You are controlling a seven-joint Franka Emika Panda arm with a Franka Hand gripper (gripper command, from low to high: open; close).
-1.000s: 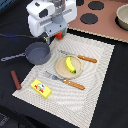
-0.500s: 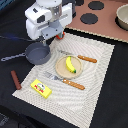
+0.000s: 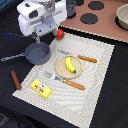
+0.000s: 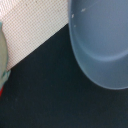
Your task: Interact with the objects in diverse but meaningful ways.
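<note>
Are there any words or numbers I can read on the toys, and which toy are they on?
None can be read.
Yellow block: a small red mark on top, too blurred to read.
Banana, pan, sausage, tomato: no writing shows.

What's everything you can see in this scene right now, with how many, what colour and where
pan: 1, grey, off the mat's left edge in the exterior view
tomato: 1, red, by the mat's far corner
plate: 1, beige, mid-mat
banana: 1, yellow, on the plate
knife: 1, wooden handle, beyond the plate
fork: 1, wooden handle, before the plate
block: 1, yellow, mat's near corner
sausage: 1, brown, on the black table
mat: 1, striped
pots: 2, one far right, one dark grey behind the arm
arm: 1, white, above the pan; gripper visible
</note>
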